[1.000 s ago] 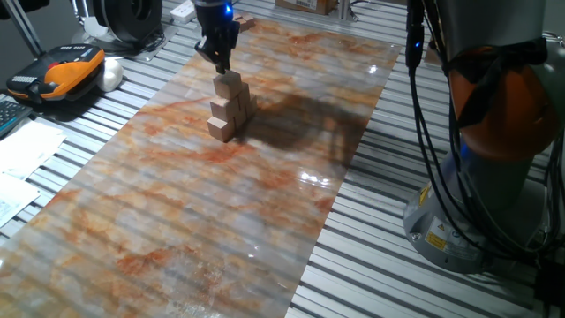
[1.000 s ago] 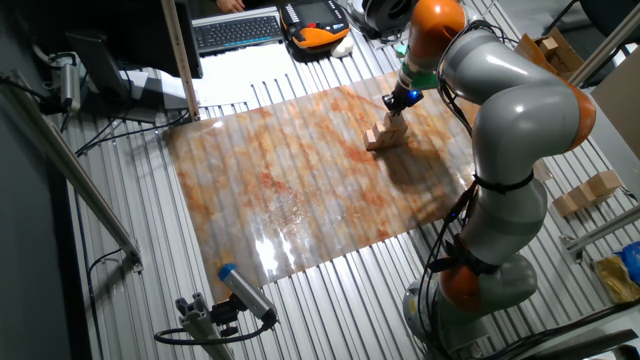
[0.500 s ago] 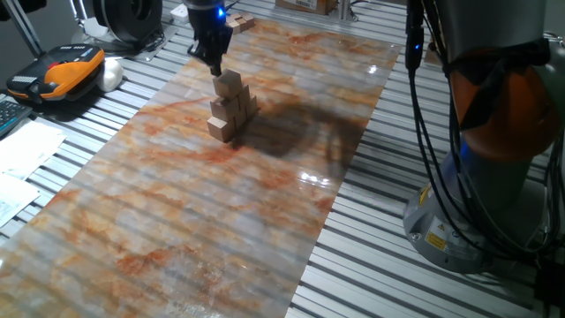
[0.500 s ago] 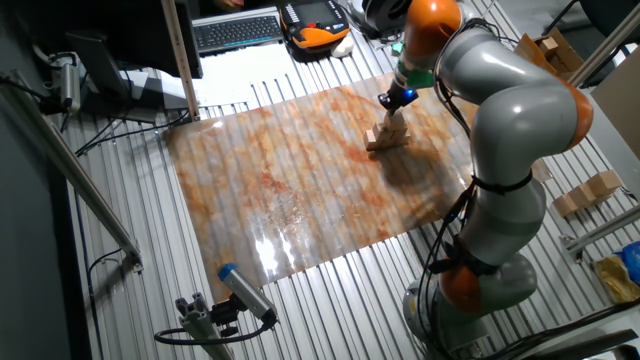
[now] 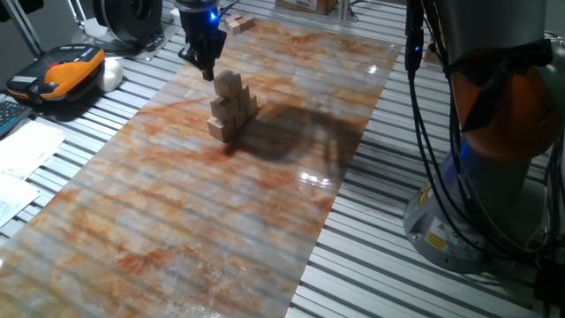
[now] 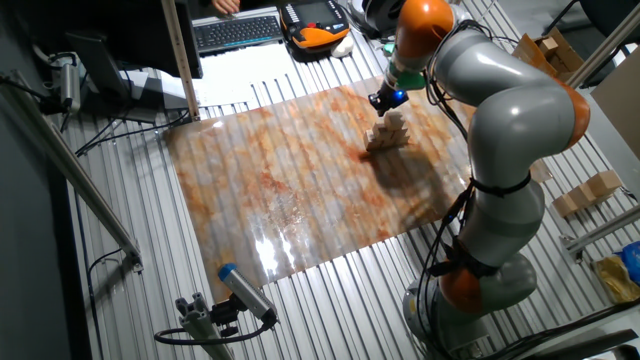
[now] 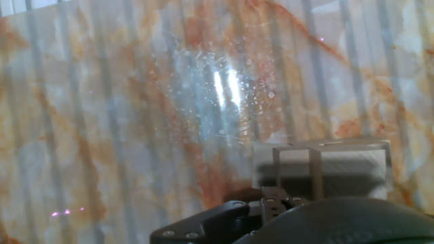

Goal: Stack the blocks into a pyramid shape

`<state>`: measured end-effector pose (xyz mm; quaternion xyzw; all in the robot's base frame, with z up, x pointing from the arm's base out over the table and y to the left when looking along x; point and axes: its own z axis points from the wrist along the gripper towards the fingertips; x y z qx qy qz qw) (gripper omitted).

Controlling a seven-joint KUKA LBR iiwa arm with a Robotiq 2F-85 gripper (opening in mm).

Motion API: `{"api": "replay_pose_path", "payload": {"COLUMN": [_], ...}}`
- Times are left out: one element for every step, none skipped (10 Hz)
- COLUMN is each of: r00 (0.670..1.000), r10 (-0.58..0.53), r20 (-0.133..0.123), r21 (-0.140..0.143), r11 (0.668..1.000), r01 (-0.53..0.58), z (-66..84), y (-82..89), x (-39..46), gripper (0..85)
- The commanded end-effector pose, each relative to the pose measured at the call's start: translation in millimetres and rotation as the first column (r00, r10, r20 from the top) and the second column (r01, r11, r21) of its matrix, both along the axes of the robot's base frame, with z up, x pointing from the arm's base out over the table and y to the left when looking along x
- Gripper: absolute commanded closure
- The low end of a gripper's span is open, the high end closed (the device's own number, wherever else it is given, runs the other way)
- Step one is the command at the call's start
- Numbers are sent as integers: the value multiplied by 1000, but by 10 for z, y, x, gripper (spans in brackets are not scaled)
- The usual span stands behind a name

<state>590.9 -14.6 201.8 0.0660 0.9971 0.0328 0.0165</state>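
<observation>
The light tan wooden blocks (image 5: 231, 106) stand stacked as a small stepped pyramid on the marbled board (image 5: 221, 221), with one block on top. The stack also shows in the other fixed view (image 6: 388, 131) and at the lower right of the hand view (image 7: 319, 169). My gripper (image 5: 209, 72) hangs just left of and slightly above the top block, apart from it, and holds nothing. Its jaws are fully shut. It also shows in the other fixed view (image 6: 380, 103), beside the stack.
An orange and black device (image 5: 66, 71) lies left of the board. Several spare wooden blocks sit at the board's far edge. The arm's base (image 5: 477, 203) stands to the right. A keyboard (image 6: 235, 30) and loose wooden blocks (image 6: 590, 190) lie off the board.
My gripper has moved left and away from the top block, which stays on the stack. The stack has not moved.
</observation>
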Motion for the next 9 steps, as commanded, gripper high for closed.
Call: {"api": "replay_pose_path", "payload": {"r00": [1000,1000,1000,1000,1000,1000,1000,1000,1000], "r10": [0,-1,-5,-8,-8,-9,-9,-8,-5], "r20": [2,3,8,9,9,11,11,14,14], "r21": [1,1,-7,-9,-9,-11,-12,-13,-14], "r11": [1000,1000,1000,1000,1000,1000,1000,1000,1000], "r01": [0,1,5,8,8,9,9,8,5], "z": [-7,-21,-43,-52,-55,-61,-64,-67,-67], "y": [19,50,82,99,103,112,113,102,93], "x": [-5,-11,-19,-31,-43,-48,-50,-54,-57], "gripper": [850,850,850,850,850,850,850,850,850]}}
